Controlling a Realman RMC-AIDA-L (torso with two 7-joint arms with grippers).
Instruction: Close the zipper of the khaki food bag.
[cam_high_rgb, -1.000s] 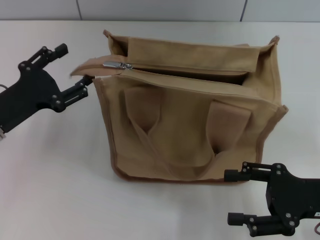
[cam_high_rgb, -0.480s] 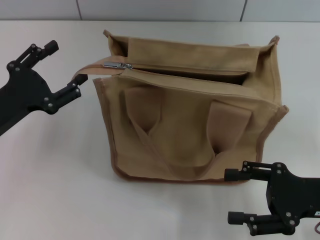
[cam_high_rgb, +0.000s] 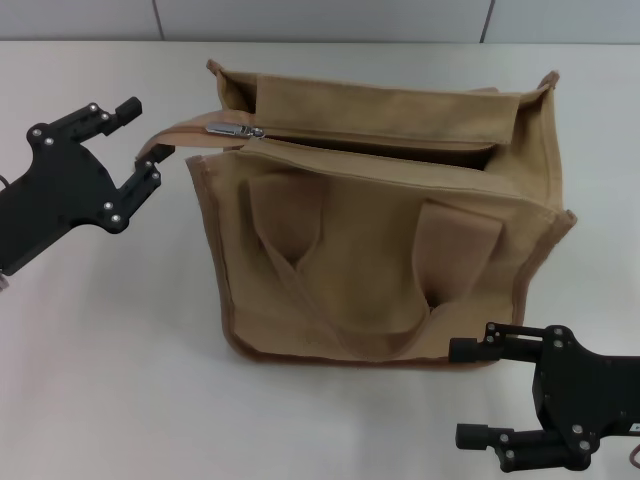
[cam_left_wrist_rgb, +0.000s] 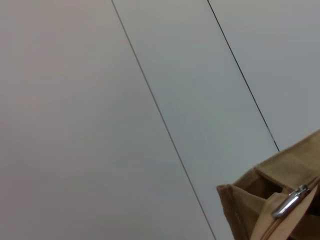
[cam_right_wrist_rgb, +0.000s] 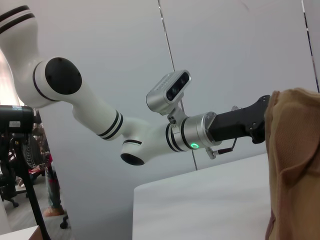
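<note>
Beside the khaki food bag (cam_high_rgb: 385, 215), nothing's zipped yet
Left claw (cam_high_rgb: 140, 135) is spread around the zipper (cam_high_rgb: 236, 131) tail for bracing; right claw (cam_high_rgb: 478, 392) is parked spread.

White table (cam_high_rgb: 110, 350) is carrying a single item: the khaki food bag (cam_high_rgb: 380, 250), sitting upright on its base near the table's middle, toward the far edge. Brown piping along the bag's bottom edge is resting flat against the tabletop. A pale panelled wall (cam_high_rgb: 320, 18) is running behind the far edge.
</note>
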